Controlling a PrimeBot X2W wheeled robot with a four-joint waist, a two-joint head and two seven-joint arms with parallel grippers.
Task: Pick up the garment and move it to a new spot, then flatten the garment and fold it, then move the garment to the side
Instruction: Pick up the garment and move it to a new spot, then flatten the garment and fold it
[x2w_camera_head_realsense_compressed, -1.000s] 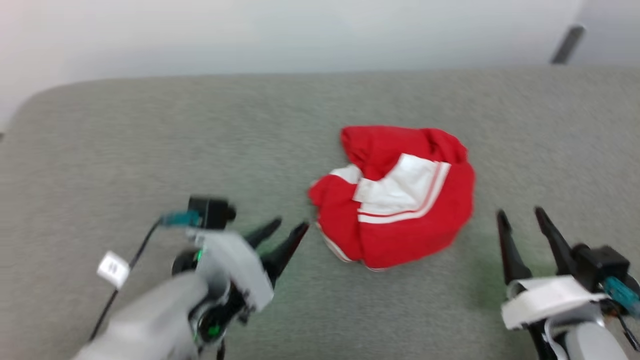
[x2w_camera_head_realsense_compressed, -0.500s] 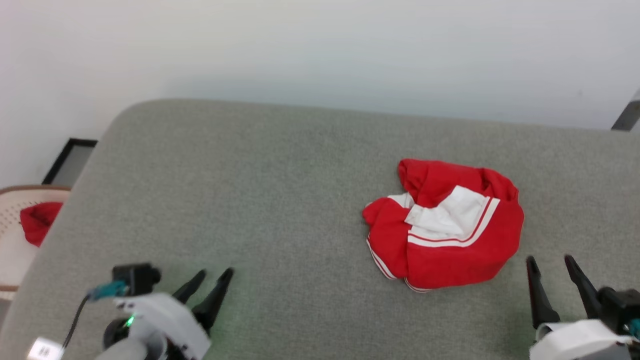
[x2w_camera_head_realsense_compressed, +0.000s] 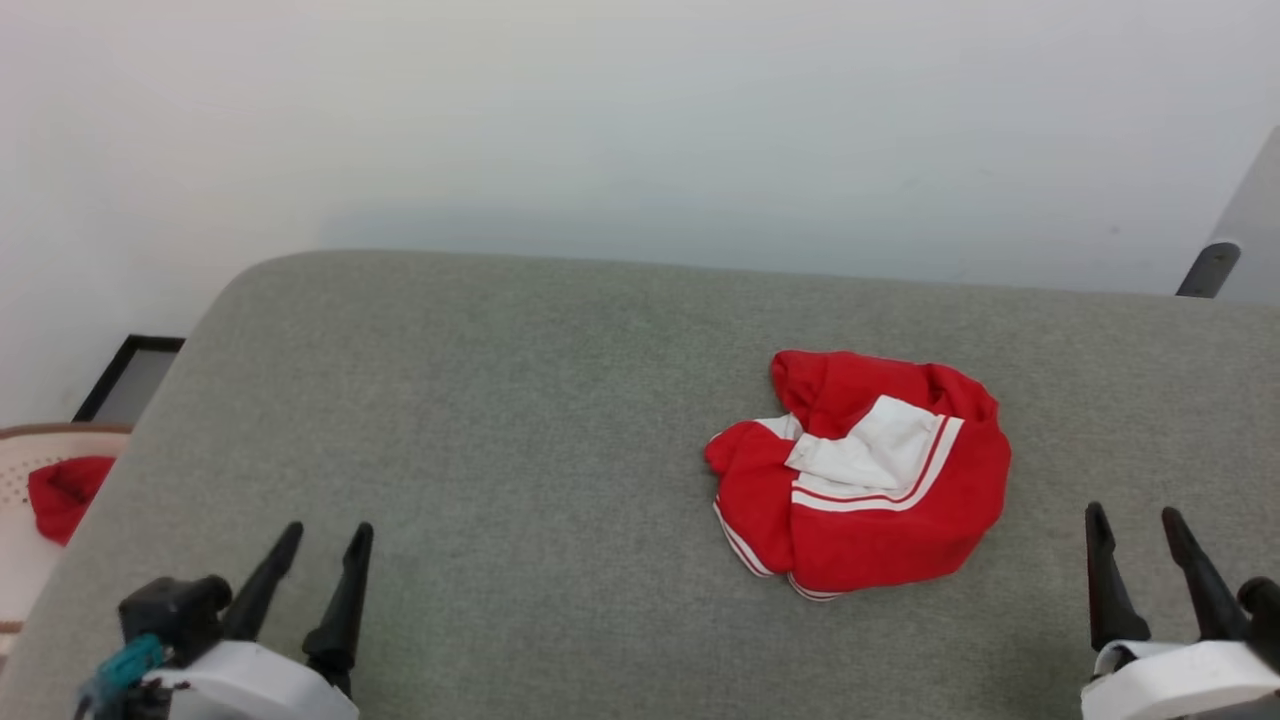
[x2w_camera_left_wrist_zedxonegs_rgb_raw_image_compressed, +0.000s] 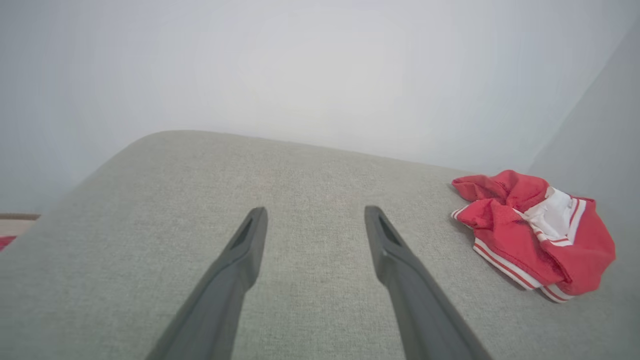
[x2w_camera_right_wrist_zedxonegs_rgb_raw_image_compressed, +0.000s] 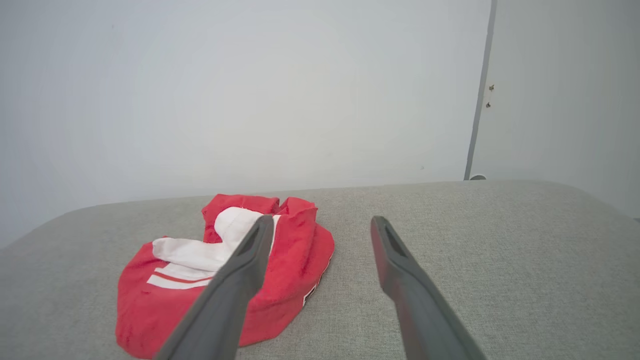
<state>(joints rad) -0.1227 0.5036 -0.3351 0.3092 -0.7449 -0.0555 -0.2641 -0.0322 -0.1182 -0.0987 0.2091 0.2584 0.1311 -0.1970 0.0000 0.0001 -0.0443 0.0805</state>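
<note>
The garment (x2w_camera_head_realsense_compressed: 860, 470) is a crumpled red heap with a white sleeve and striped trim, lying right of centre on the grey padded table (x2w_camera_head_realsense_compressed: 500, 420). It also shows at the right in the left wrist view (x2w_camera_left_wrist_zedxonegs_rgb_raw_image_compressed: 535, 235) and at the lower left in the right wrist view (x2w_camera_right_wrist_zedxonegs_rgb_raw_image_compressed: 200, 270). My left gripper (x2w_camera_head_realsense_compressed: 325, 530) stands open at the lower left, far from the heap, with nothing between its fingers. Close to the heap's right side, my right gripper (x2w_camera_head_realsense_compressed: 1135, 515) is open and apart from the cloth.
Off the table's left edge stands a pale perforated basket (x2w_camera_head_realsense_compressed: 25, 450) with a small plain red cloth (x2w_camera_head_realsense_compressed: 62, 492) inside. A dark frame (x2w_camera_head_realsense_compressed: 125, 375) lies on the floor behind it. A white wall rises just past the table's far edge.
The head camera has shifted, so the whole picture moved. My left gripper has drawn back from the garment's left side to the lower left. The garment lies as before.
</note>
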